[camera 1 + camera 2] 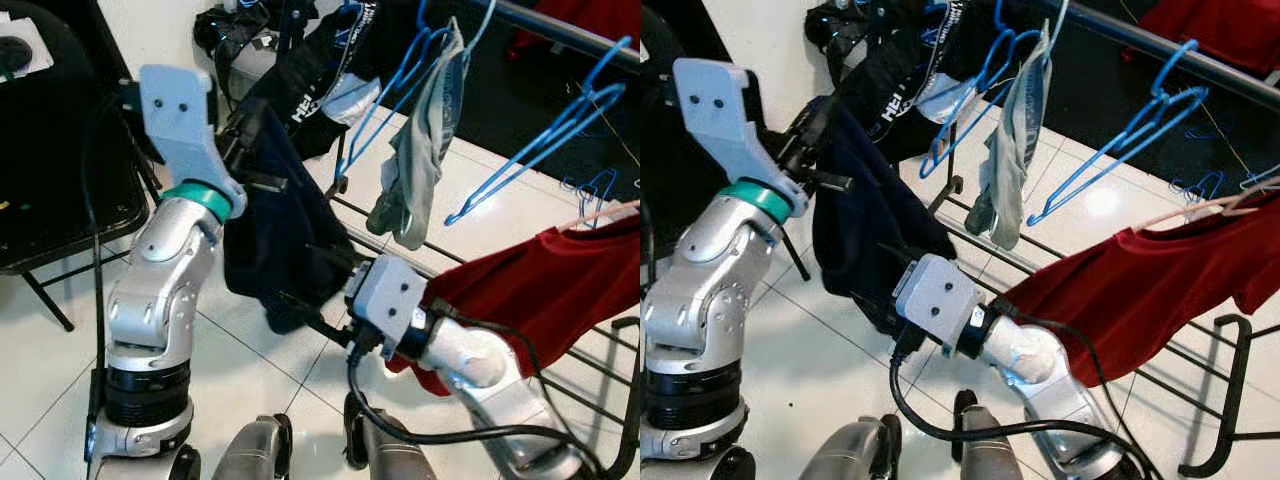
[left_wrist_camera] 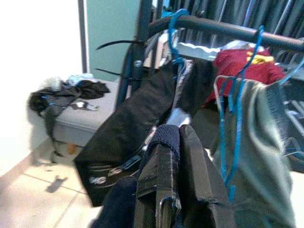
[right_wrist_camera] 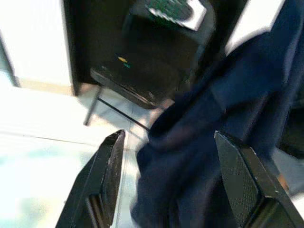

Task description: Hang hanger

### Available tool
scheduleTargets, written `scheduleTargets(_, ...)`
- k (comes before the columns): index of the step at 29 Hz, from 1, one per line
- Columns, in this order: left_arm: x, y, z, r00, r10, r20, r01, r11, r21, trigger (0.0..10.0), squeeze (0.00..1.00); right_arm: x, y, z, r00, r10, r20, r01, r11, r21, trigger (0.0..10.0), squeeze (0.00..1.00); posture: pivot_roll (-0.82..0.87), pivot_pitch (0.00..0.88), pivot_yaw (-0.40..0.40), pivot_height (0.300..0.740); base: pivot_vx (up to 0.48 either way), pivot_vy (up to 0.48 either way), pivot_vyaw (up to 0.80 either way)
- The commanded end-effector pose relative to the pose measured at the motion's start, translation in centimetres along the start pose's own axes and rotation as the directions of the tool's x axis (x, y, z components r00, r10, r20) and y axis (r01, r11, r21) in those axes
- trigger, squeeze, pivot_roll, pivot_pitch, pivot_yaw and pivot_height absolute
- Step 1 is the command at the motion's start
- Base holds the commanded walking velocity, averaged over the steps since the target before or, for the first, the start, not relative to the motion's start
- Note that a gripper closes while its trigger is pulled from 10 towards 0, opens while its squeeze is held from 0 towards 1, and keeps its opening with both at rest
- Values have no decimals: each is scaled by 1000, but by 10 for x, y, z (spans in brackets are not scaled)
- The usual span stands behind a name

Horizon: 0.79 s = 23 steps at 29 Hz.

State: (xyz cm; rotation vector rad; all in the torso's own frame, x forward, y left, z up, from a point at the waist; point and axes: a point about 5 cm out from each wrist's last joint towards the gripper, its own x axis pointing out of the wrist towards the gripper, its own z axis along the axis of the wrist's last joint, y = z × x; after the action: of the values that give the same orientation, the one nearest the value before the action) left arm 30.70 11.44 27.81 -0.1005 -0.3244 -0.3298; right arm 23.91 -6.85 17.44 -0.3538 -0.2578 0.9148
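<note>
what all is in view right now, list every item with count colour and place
navy garment: one, dark blue, hanging between the two grippers, pinched at its top by the left one
rail: one, dark, running across the top of the scene
black jacket: one, black with white lettering, hanging from the rail
grey-green garment: one, on a blue hanger beside the jacket
empty hangers: at least two, blue, on the rail
red garment: one, red, hanging at the robot's right
chair: one, black, on the robot's left
floor: white tiles
left gripper: raised, shut on the navy garment's top
right gripper: open, at the garment's lower part
</note>
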Motion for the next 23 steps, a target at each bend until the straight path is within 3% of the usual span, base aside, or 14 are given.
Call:
scheduleTargets(1, 2, -9, 19, 996, -43, 75, 45, 999, -28, 10000, 0, 2, 4, -9, 1000, -15, -16, 15, 1000, 13, 10000, 0, -83, 149, 42, 740, 0, 0, 0)
scheduleTargets(5, 4, -11, 24, 995, -54, 86, 58, 997, -47, 10000, 0, 4, 4, -10, 1000, -13, -15, 14, 1000, 22, 10000, 0, -83, 149, 42, 740, 0, 0, 0)
scheduleTargets(8, 6, -17, 36, 988, -100, 118, 114, 987, -110, 10000, 0, 30, -2, -2, 990, -116, 81, 107, 987, 116, 10000, 0, -72, 146, 53, 740, 0, 0, 0)
scheduleTargets(10, 6, -17, 36, 988, -100, 118, 114, 987, -110, 10000, 0, 30, -2, -2, 990, -116, 81, 107, 987, 116, 10000, 0, -72, 146, 53, 740, 0, 0, 0)
scheduleTargets(11, 5, -19, 39, 985, -118, 125, 133, 983, -126, 10000, 0, 42, -6, 3, 978, -168, 124, 144, 972, 184, 10000, 0, -66, 144, 54, 740, 0, 0, 0)
scheduleTargets(12, 5, -19, 39, 985, -118, 125, 133, 983, -126, 10000, 0, 42, -6, 3, 978, -168, 124, 144, 972, 184, 10000, 0, -66, 144, 54, 740, 0, 0, 0)
scheduleTargets(14, 4, -22, 41, 982, -136, 128, 153, 978, -139, 10000, 0, 60, -13, 17, 948, -234, 217, 146, 923, 356, 10000, 0, -49, 141, 59, 740, 0, 0, 0)
scheduleTargets(16, 4, -22, 41, 982, -136, 128, 153, 978, -139, 10000, 0, 60, -13, 17, 948, -234, 217, 146, 923, 356, 10000, 0, -49, 141, 59, 740, 0, 0, 0)
scheduleTargets(18, 4, -24, 42, 982, -140, 126, 157, 977, -144, 10000, 0, 67, -16, 23, 929, -260, 265, 121, 886, 447, 10000, 0, -49, 141, 59, 740, 0, 0, 0)
scheduleTargets(20, 4, -24, 42, 982, -139, 125, 157, 977, -145, 10000, 0, 67, -16, 23, 928, -262, 265, 122, 887, 446, 10000, 0, -49, 141, 59, 740, 0, 0, 0)
scheduleTargets(23, 4, -26, 43, 980, -159, 117, 176, 972, -154, 10000, 0, 70, -27, 21, 904, -333, 267, 142, 825, 547, 10000, 0, -43, 137, 68, 740, 0, 0, 0)
